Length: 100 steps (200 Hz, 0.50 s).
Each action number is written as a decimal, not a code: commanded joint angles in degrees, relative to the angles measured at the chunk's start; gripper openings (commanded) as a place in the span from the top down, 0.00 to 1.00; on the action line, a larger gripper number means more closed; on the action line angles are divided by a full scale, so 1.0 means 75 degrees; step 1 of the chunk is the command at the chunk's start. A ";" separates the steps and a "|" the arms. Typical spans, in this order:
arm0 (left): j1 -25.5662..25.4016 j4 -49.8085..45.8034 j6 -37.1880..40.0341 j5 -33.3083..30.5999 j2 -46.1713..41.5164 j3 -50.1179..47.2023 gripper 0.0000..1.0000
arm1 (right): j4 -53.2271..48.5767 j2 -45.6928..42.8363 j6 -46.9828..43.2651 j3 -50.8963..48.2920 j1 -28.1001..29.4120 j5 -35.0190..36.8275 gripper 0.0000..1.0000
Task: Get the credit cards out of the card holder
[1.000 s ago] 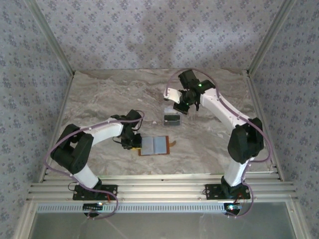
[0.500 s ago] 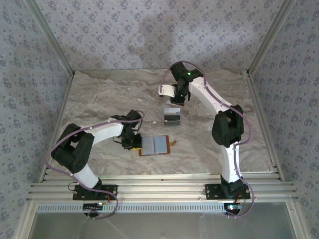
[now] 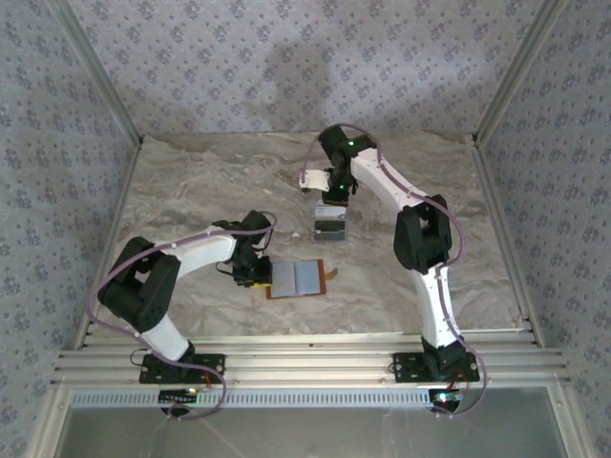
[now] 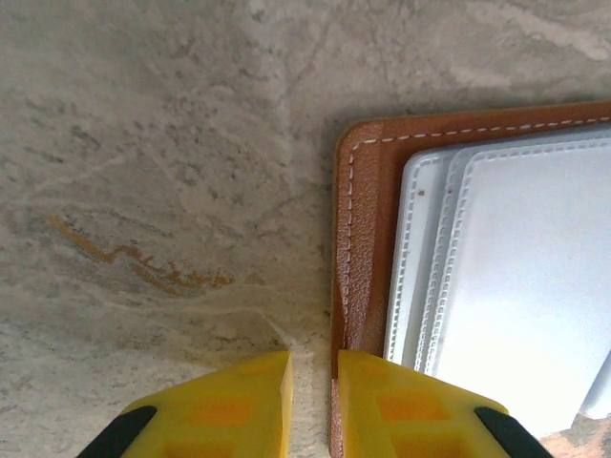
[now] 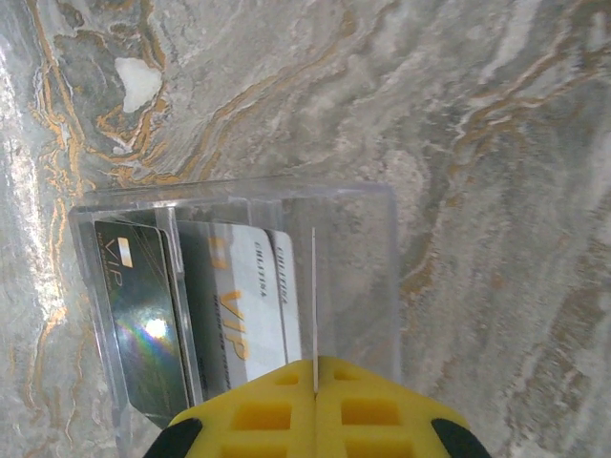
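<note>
Top external view is showing the card holder (image 3: 301,279) lying open and flat on the marble-patterned table (image 3: 191,200), towards the front centre. It is showing orange-brown leather at the border and grey-blue lining facing up, and a small snap tab (image 3: 333,275) is sticking out at its right edge. The left gripper (image 3: 256,274) is sitting at the holder's left edge. In the left wrist view its yellow fingers (image 4: 239,405) are standing a narrow gap apart with bare table showing between them, and one finger is overlapping the stitched leather border. Behind the holder and apart from it, a clear tray (image 3: 318,232) is holding credit cards (image 5: 250,305): a dark grey card (image 5: 143,315) with a rainbow sheen and a pale card (image 5: 243,329), both marked VIP, side by side. The right gripper (image 5: 315,367) is hanging over the tray with fingers pressed together, pinching a thin edge-on card (image 5: 313,286).
</note>
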 commanded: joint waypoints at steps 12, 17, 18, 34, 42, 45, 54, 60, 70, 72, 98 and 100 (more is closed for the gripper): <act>0.0013 -0.0109 0.0120 0.0002 0.0096 0.0103 0.79 | -0.0553 0.0239 -0.1249 0.0228 0.0109 0.0083 0.95; 0.0016 -0.0109 0.0115 0.0002 0.0089 0.0113 0.79 | -0.0524 0.0236 -0.1249 0.0240 0.0123 0.0124 0.93; 0.0016 -0.0109 0.0120 0.0002 0.0089 0.0111 0.79 | -0.0519 0.0234 -0.1247 0.0246 0.0130 0.0129 0.92; 0.0027 -0.0129 0.0143 0.0001 0.0111 0.0152 0.79 | -0.0261 0.0170 -0.1232 0.0276 0.0154 0.0274 0.82; 0.0027 -0.0134 0.0149 -0.0004 0.0112 0.0177 0.79 | -0.0006 0.0102 -0.1177 0.0263 0.0148 0.0446 0.78; 0.0027 -0.0143 0.0165 -0.0006 0.0118 0.0187 0.79 | 0.0092 0.0074 -0.1129 0.0254 0.0150 0.0510 0.77; 0.0024 -0.0147 0.0161 -0.0010 0.0112 0.0190 0.79 | 0.0350 -0.0014 -0.1017 0.0212 0.0147 0.0703 0.75; 0.0027 -0.0148 0.0154 -0.0013 0.0102 0.0190 0.79 | 0.0530 -0.0084 -0.0949 0.0189 0.0149 0.0826 0.74; 0.0026 -0.0152 0.0150 -0.0010 0.0090 0.0188 0.79 | 0.0727 -0.0192 -0.0858 0.0131 0.0150 0.0984 0.73; 0.0027 -0.0146 0.0152 -0.0010 0.0080 0.0175 0.79 | 0.0766 -0.0213 -0.0843 0.0120 0.0147 0.1011 0.73; 0.0027 -0.0102 0.0140 -0.0048 -0.0034 0.0085 0.79 | 0.1452 -0.0623 -0.0520 -0.0252 0.0144 0.1394 0.72; 0.0027 -0.0099 0.0138 -0.0054 -0.0045 0.0076 0.79 | 0.1507 -0.0655 -0.0495 -0.0292 0.0148 0.1419 0.72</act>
